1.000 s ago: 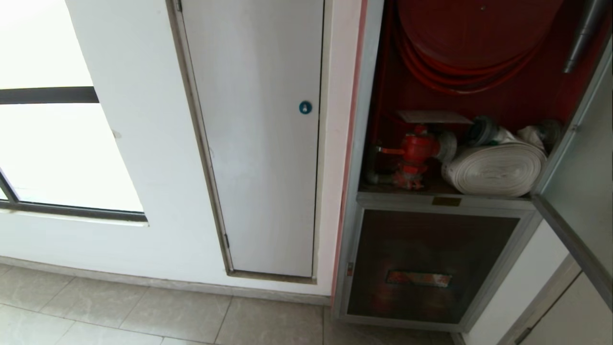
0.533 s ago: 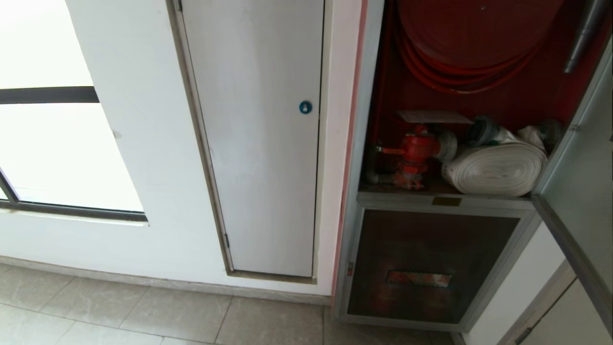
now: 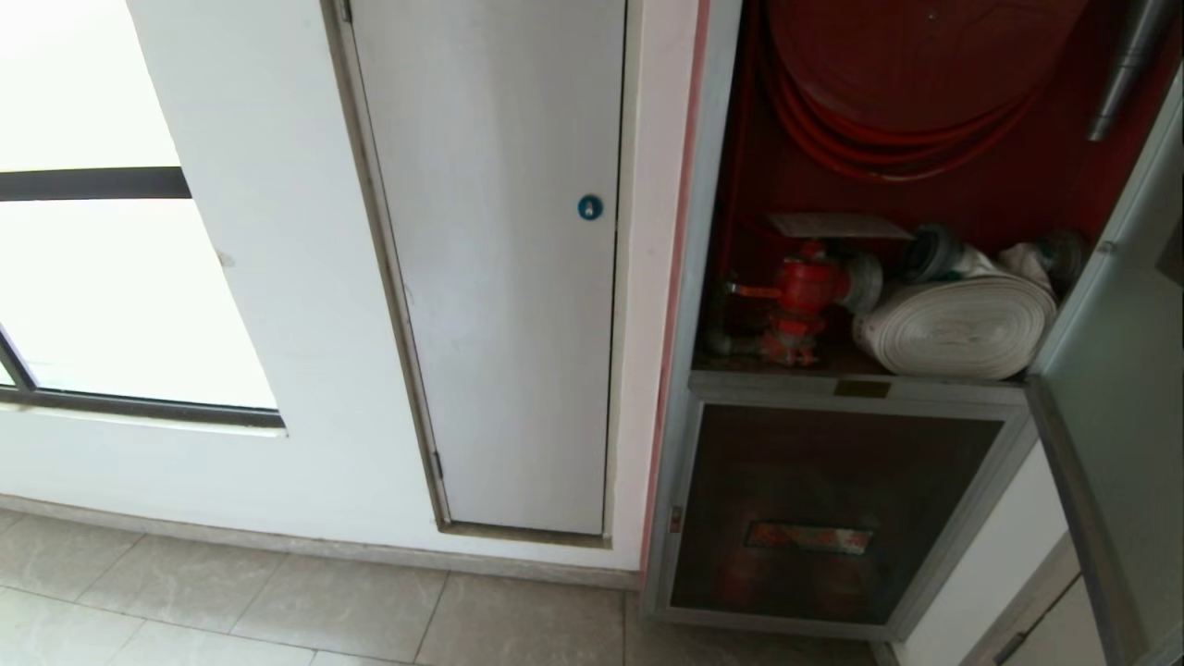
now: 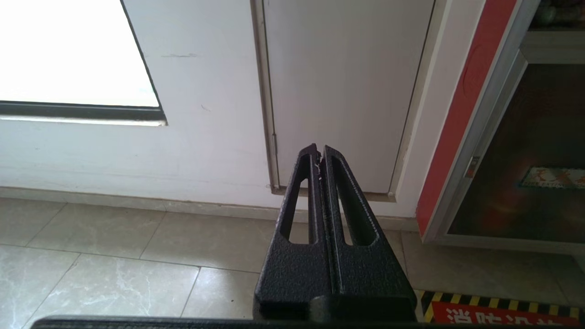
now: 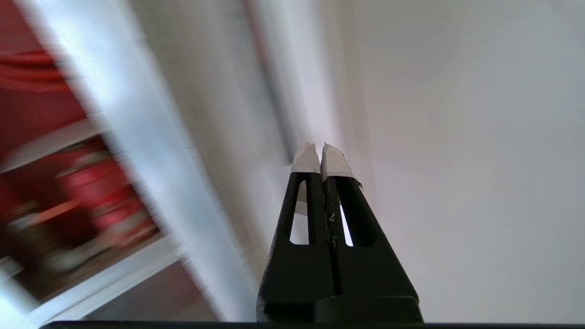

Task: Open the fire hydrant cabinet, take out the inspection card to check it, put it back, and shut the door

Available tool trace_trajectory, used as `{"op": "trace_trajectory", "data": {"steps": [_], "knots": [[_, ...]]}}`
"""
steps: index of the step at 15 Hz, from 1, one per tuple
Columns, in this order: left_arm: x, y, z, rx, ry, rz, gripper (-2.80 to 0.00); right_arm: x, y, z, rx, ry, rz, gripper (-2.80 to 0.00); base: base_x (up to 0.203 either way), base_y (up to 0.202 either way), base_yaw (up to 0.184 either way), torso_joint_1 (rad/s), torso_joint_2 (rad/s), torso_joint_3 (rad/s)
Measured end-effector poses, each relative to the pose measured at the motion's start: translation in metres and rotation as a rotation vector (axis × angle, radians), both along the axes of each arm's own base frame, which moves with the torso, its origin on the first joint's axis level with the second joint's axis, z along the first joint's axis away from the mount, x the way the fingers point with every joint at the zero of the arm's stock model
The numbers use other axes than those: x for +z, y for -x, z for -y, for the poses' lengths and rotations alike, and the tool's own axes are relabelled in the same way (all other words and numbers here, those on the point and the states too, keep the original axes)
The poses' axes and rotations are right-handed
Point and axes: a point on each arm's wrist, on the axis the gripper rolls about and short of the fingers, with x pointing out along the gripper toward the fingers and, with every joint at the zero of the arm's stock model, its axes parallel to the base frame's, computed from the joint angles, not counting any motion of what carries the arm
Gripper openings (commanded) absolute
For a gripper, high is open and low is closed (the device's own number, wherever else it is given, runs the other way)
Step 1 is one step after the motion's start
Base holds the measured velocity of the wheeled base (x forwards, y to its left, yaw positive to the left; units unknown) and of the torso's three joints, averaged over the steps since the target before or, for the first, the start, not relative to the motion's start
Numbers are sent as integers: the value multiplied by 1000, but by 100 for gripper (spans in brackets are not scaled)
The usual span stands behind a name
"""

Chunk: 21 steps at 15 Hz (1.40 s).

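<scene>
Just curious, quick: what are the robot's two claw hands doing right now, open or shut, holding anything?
Left gripper: shut, holding nothing, pointing at the plain white flat panel.
Right gripper: shut, holding nothing.

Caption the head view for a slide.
Fire hydrant cabinet open, inspection card resting above the red valve, door swung out at right.

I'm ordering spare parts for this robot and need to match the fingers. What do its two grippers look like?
Both are two-finger grippers in rough, textured black, each finger a long tapering wedge with a slotted cut-out along its length. The left gripper is black right to its tips. The right gripper has whitish, tape-like covering over its fingertips. No cables or markings show in either wrist view, and neither arm appears in the head view.
</scene>
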Motion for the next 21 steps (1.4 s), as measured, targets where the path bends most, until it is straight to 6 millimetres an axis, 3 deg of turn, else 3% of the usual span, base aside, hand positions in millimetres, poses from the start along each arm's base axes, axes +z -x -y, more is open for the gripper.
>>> {"op": "trace_trajectory", "data": {"steps": [6, 12, 16, 21], "knots": [[0, 0, 0, -1, 0, 0, -280, 0, -10, -22, 360, 7, -32, -280, 0, 0, 0, 0, 0, 0], [0, 0, 0, 0, 0, 0, -280, 12, -29, -21, 586, -17, -97, -280, 0, 0, 0, 0, 0, 0], [0, 0, 0, 0, 0, 0, -280, 17, -66, -19, 758, -43, -148, -280, 0, 0, 0, 0, 0, 0], [0, 0, 0, 0, 0, 0, -280, 24, -134, -25, 911, -73, -208, -280, 0, 0, 0, 0, 0, 0]]}}
